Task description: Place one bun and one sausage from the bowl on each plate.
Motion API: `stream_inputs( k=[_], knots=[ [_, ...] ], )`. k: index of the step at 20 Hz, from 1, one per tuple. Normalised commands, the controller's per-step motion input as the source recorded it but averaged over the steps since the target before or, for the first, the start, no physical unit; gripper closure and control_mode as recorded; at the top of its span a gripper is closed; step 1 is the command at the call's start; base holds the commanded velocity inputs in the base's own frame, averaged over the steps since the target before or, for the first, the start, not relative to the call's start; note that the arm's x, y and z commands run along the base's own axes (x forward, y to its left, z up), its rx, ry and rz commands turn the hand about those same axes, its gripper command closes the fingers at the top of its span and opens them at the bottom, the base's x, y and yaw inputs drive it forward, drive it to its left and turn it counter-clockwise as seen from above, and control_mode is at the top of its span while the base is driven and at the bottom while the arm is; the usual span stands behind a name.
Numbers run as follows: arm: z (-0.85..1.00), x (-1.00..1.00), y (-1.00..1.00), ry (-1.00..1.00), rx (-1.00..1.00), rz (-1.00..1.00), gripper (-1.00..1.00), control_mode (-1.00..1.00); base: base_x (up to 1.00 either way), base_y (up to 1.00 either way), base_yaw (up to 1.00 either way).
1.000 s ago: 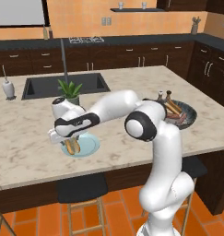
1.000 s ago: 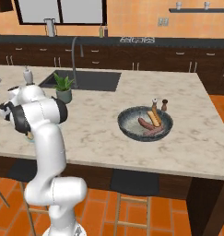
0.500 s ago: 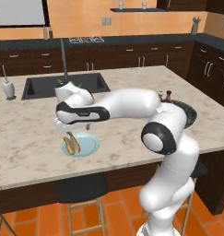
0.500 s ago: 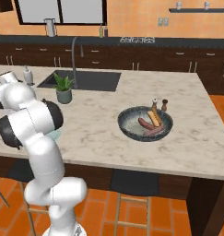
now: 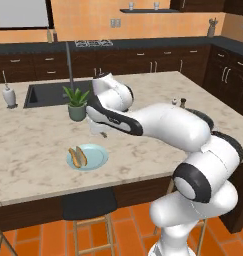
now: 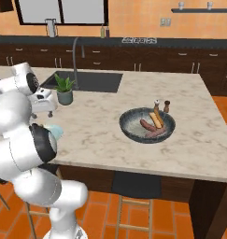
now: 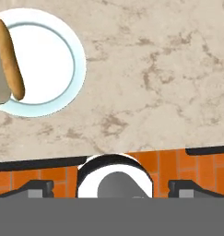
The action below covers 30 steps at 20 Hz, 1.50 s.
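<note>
Glossy white rounded arm (image 5: 163,122), dark joint bands

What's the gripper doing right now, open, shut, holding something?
Gripper: open and empty, raised above the counter beside the plate.

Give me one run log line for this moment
gripper: open, empty | plate: bun on it | bowl: sausages inside

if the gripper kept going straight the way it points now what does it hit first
Most likely bare marble countertop. The open gripper points down at it, beside the plate rather than over it, though how far above it hangs is hard to judge.
</note>
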Motion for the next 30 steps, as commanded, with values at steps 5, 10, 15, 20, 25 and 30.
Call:
stream_inputs(
  k=[5,10,15,20,25,30],
  knots=[
    [0.47,-0.12,-1.00,0.01,0.00,-0.17,-1.00,-1.00,0.00,0.00,0.00],
    [0.34,-0.05,-1.00,0.01,0.00,-0.21,-1.00,-1.00,0.00,0.00,0.00],
    [-0.03,0.03,-1.00,0.00,0.09,-0.23,-1.00,-1.00,0.00,0.00,0.00],
    [-0.02,0.38,-1.00,0.04,0.08,-0.20,-1.00,-1.00,0.00,0.00,0.00],
    [0.14,0.35,-1.00,-0.03,0.00,-0.02,-1.00,-1.00,0.00,0.00,0.00],
    [-0.33,0.31,-1.00,-0.10,0.00,0.08,-1.00,-1.00,0.00,0.00,0.00]
  ],
)
